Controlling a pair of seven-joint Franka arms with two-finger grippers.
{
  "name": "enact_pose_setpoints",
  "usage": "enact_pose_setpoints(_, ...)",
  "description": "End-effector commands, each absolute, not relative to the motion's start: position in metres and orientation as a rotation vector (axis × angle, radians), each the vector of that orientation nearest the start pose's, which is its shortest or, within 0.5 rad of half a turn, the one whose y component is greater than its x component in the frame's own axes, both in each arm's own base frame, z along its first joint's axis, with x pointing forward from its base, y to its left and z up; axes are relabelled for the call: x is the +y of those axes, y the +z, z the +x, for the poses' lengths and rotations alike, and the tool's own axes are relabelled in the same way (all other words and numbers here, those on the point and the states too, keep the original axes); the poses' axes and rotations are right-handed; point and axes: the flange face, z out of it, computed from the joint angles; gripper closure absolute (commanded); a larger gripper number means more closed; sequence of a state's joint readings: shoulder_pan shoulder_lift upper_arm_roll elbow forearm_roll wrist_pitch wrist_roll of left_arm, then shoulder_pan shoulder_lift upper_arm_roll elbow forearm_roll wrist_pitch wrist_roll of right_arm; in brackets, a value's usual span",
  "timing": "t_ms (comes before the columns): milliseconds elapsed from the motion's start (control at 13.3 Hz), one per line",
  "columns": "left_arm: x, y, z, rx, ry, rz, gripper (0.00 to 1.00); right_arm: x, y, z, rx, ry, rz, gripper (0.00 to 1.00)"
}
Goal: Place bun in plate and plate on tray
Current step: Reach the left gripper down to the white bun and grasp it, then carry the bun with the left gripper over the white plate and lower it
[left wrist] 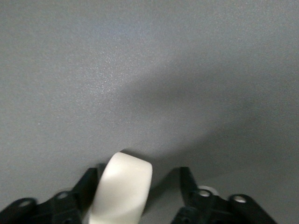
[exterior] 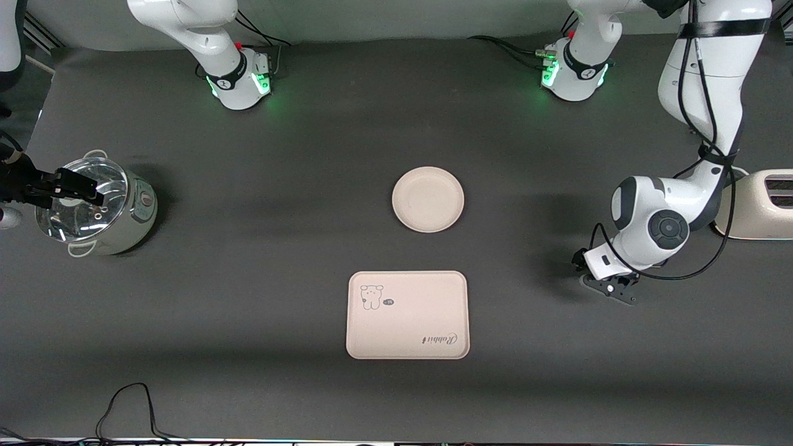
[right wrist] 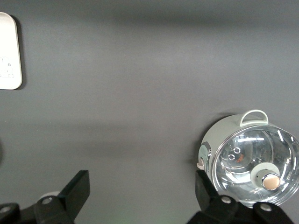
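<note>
One bun (left wrist: 124,186) between part-open left jaws, one plate (exterior: 428,199), one tray (exterior: 407,314); right jaws wide, empty, over pot (exterior: 121,232).

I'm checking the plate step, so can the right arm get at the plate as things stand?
Probably yes. The right end effector hangs open over the pot at its end of the table, and only bare table lies between that and the plate, which has nothing on it.

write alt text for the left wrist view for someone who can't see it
An off-white bun sits between the two dark fingers of the left tool, closer to one finger than the other, with nothing but the bare dark grey table filling the rest of the picture.
</note>
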State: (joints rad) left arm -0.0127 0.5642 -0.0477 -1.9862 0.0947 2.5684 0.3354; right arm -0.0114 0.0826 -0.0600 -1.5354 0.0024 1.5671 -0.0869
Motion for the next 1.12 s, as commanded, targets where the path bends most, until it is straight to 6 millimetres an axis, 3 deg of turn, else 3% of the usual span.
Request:
enact_pose_setpoints(0,-0.031,0.190,0.611,0.743,-0.014,-3.019,1.00,-0.042,0.595,0.573,-0.027,0.084,-3.154,0.00)
enact_pose_setpoints(150,-0.032,0.210,0.617,0.730,0.040,-3.027,1.00,-0.042,0.595,0.573,-0.027,0.082,-3.154,0.00)
enact_pose_setpoints(225,-0.042,0.231,0.620,0.727,0.052,-3.032,1.00,-0.042,0.595,0.573,-0.030,0.082,-3.154,0.00)
enact_pose_setpoints(300,-0.067,0.255,0.621,0.706,0.071,-3.056,1.00,-0.043,0.594,0.573,-0.027,0.084,-3.154,0.00)
enact_pose_setpoints(450,-0.128,0.306,0.614,0.589,0.141,-3.101,1.00,-0.043,0.594,0.574,-0.027,0.087,-3.154,0.00)
enact_pose_setpoints(675,-0.236,0.350,0.578,0.428,0.119,-3.164,1.00,-0.045,0.593,0.574,-0.020,0.087,-3.154,0.00)
enact_pose_setpoints(900,-0.349,0.363,0.519,0.173,0.107,-3.246,1.00,-0.044,0.592,0.574,-0.022,0.089,-3.154,0.00)
enact_pose_setpoints(1050,-0.380,0.339,0.487,0.123,0.087,-3.263,1.00,-0.044,0.592,0.574,-0.020,0.089,-3.154,0.00)
